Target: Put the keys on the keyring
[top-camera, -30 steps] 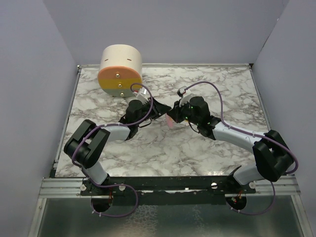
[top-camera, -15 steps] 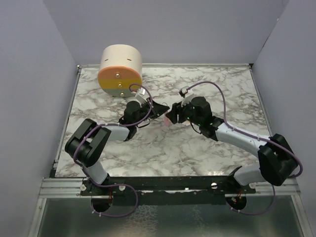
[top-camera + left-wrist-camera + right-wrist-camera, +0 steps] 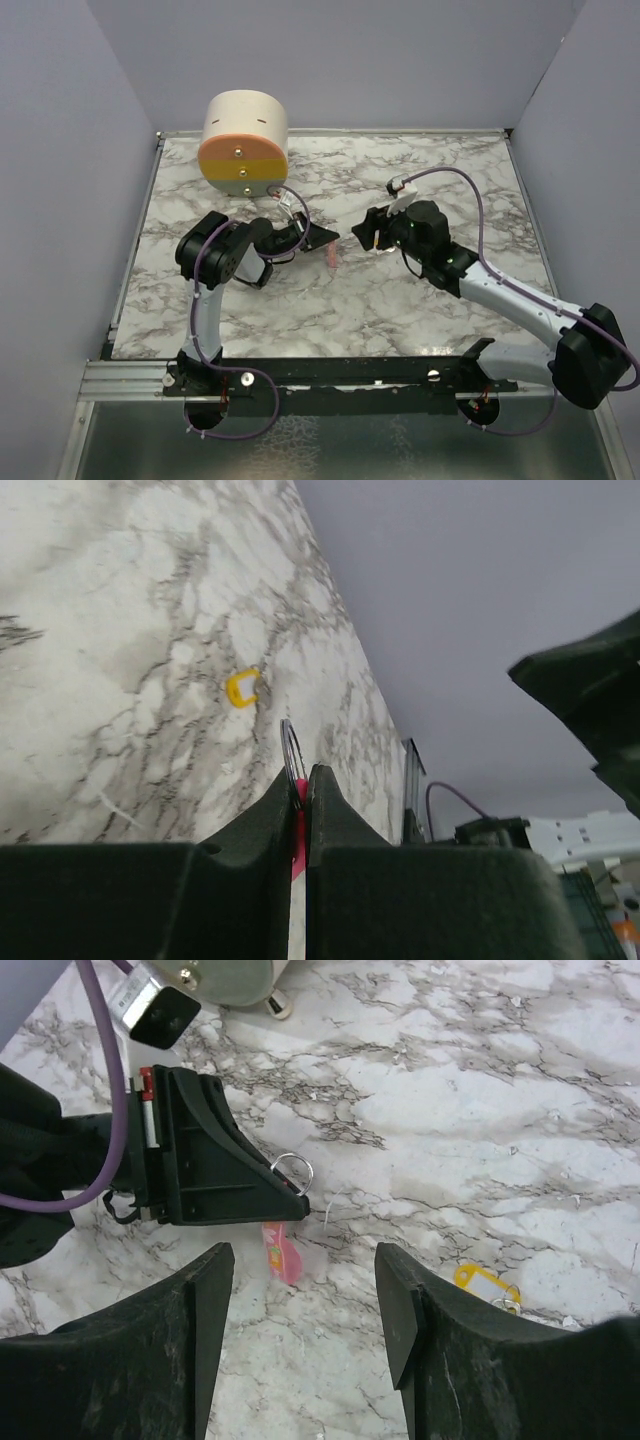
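Left gripper [image 3: 303,780] pinches the pink keyring [image 3: 283,1253]; right gripper [image 3: 305,1260] spread, empty | key [image 3: 487,1285] lies flat on table [image 3: 560,1110]; risk: pinch may skid off the thin key

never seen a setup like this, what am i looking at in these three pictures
Two robot arms are bolted to a marble table. The wide picture comes from a camera above and behind them; the other two come from cameras on each wrist, so the dark shapes below are that arm's fingers. The left gripper is shut on a pink keyring, metal ring poking out. The right gripper is open and empty. A yellow key lies on the table; a big cylinder sits at the back.
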You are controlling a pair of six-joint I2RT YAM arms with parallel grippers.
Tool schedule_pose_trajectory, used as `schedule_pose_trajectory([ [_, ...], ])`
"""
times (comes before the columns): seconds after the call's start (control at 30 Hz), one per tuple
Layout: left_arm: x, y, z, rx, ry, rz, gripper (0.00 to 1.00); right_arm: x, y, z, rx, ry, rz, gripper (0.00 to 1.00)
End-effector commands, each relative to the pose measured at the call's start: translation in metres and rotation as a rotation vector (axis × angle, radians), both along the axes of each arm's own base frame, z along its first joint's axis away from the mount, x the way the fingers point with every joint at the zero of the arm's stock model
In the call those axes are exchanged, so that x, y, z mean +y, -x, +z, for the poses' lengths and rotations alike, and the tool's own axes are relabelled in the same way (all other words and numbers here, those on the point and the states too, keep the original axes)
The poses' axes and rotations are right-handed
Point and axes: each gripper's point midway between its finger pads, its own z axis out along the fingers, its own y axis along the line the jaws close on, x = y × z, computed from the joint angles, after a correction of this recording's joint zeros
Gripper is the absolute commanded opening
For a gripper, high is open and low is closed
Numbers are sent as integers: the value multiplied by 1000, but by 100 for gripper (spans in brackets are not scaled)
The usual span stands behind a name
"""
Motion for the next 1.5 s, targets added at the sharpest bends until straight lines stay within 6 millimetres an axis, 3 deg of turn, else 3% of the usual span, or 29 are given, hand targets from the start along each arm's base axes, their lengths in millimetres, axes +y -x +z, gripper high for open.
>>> schedule_pose_trajectory([
  [0.0,-9,24,71,-381,100,-165,0,0,-3,-14,43,3,3,57],
  [0.27,-11,40,82,-553,58,-265,0,11,-8,-24,107,-70,82,51],
  [0.73,-20,55,98,-628,70,-357,0,35,-6,-22,128,-139,212,40],
  [1.17,-31,75,111,-662,94,-431,0,37,-15,-31,145,-143,186,27],
  [1.47,-39,87,114,-680,102,-463,0,33,-22,-33,156,-160,118,24],
])
